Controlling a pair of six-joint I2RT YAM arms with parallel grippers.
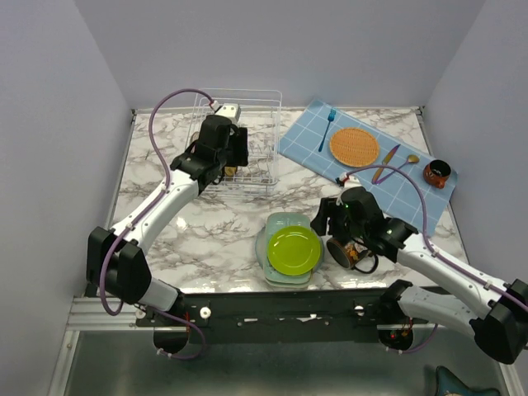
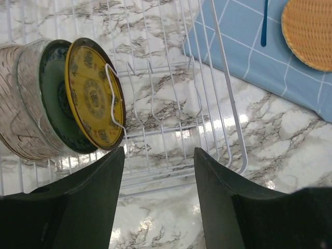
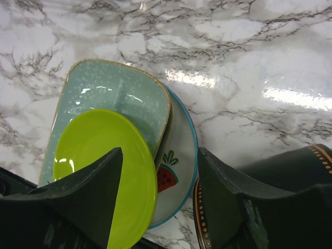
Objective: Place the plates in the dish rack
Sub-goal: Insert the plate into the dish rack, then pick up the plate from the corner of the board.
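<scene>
The white wire dish rack (image 1: 256,107) stands at the back left. In its left slots four plates stand on edge: a brownish one (image 2: 18,111), a clear-rimmed one, a teal-patterned one (image 2: 52,98) and a yellow patterned one (image 2: 93,96). My left gripper (image 2: 158,155) hovers open over the rack's near side (image 2: 207,67), holding nothing. A lime-yellow plate (image 1: 293,249) lies on a mint-green rounded-square plate (image 3: 119,88), which lies on a white watermelon plate (image 3: 179,150). My right gripper (image 3: 160,155) is open at this stack's right edge. Its left finger is over the lime plate (image 3: 98,150).
A black mug with orange dots (image 3: 199,207) sits against my right gripper's right finger, close to the stack. On the blue mat (image 1: 367,177) at the back right are an orange woven round mat (image 1: 354,145), a blue fork (image 1: 327,128), cutlery (image 1: 396,161) and a small red-black cup (image 1: 437,173).
</scene>
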